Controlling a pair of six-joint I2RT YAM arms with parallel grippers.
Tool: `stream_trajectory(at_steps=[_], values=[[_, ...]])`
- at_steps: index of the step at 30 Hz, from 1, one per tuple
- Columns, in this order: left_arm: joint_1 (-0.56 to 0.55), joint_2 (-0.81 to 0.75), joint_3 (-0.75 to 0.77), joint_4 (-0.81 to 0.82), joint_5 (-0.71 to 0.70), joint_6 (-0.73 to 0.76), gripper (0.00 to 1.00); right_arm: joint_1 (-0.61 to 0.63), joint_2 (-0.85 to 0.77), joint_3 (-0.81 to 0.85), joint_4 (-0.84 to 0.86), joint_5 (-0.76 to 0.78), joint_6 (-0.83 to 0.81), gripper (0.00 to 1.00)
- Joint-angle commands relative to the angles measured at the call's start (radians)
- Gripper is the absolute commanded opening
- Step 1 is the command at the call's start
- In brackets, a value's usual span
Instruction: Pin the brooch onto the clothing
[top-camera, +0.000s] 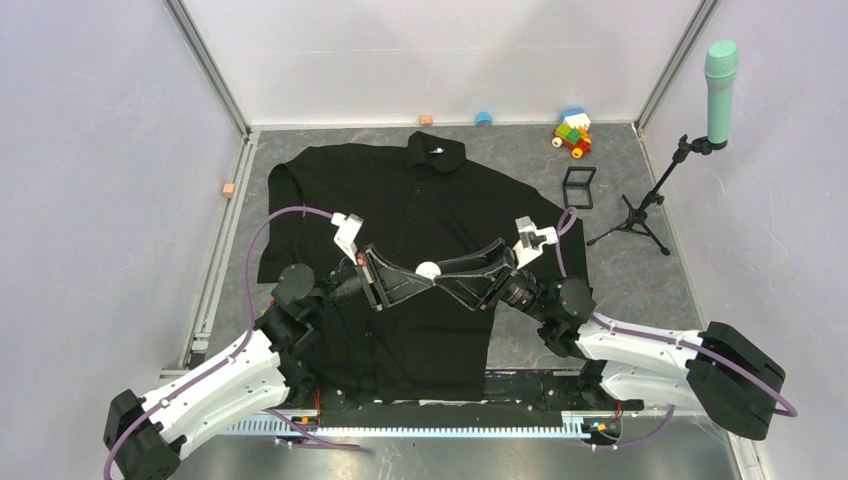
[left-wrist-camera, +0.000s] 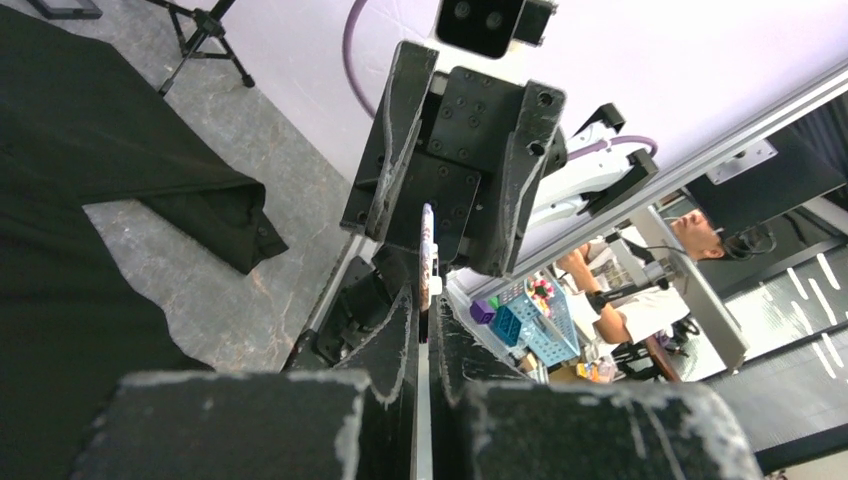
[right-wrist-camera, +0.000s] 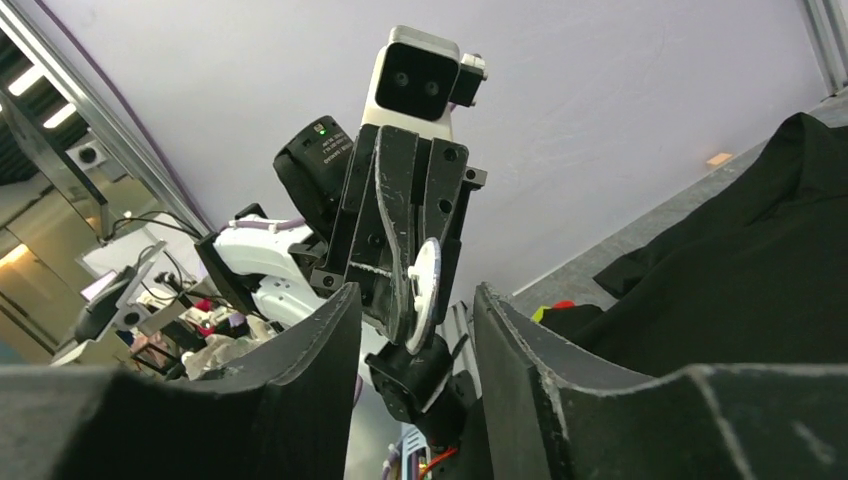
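Note:
The black shirt (top-camera: 420, 200) lies flat on the grey table, collar at the far end. My two grippers meet tip to tip above its lower middle. The left gripper (top-camera: 415, 277) is shut on the small round pale brooch (top-camera: 428, 269) and holds it edge-on above the cloth. In the left wrist view the brooch (left-wrist-camera: 427, 245) stands thin between the nearly closed fingers of the left gripper (left-wrist-camera: 422, 320). The right gripper (top-camera: 447, 275) is open. In the right wrist view the wide-apart jaws of the right gripper (right-wrist-camera: 417, 300) face the brooch (right-wrist-camera: 424, 285) without touching it.
A small black square frame box (top-camera: 579, 187) stands right of the shirt. A tripod stand (top-camera: 640, 215) with a teal microphone (top-camera: 720, 80) is at the right. Toy blocks (top-camera: 572, 132) and small coloured pieces lie along the back wall; an orange block (top-camera: 228, 189) is at the left.

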Motion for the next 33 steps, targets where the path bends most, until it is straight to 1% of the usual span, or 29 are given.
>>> stream_trajectory(at_steps=[1,4,8,12,15,21,26,33], values=[[-0.003,-0.032,0.028,-0.092,0.027,0.086,0.02,-0.011,-0.047,0.067,-0.147,-0.056,-0.048,0.51],[-0.003,-0.036,0.035,-0.125,0.053,0.113,0.02,-0.011,-0.048,0.097,-0.234,-0.071,-0.059,0.5],[-0.003,-0.022,0.041,-0.141,0.081,0.126,0.02,-0.01,-0.019,0.119,-0.248,-0.092,-0.051,0.44],[-0.003,-0.021,0.041,-0.142,0.081,0.124,0.02,-0.01,0.021,0.123,-0.202,-0.119,-0.025,0.36],[-0.003,-0.031,0.038,-0.145,0.068,0.124,0.02,-0.01,0.034,0.116,-0.185,-0.126,-0.015,0.33],[-0.002,-0.049,0.035,-0.165,0.042,0.126,0.02,-0.01,0.014,0.082,-0.176,-0.118,-0.01,0.34],[-0.003,-0.043,0.036,-0.172,0.041,0.128,0.02,-0.01,-0.028,0.071,-0.228,-0.093,-0.039,0.35],[-0.003,-0.036,0.042,-0.172,0.041,0.132,0.02,-0.01,-0.027,0.081,-0.261,-0.099,-0.058,0.28]])
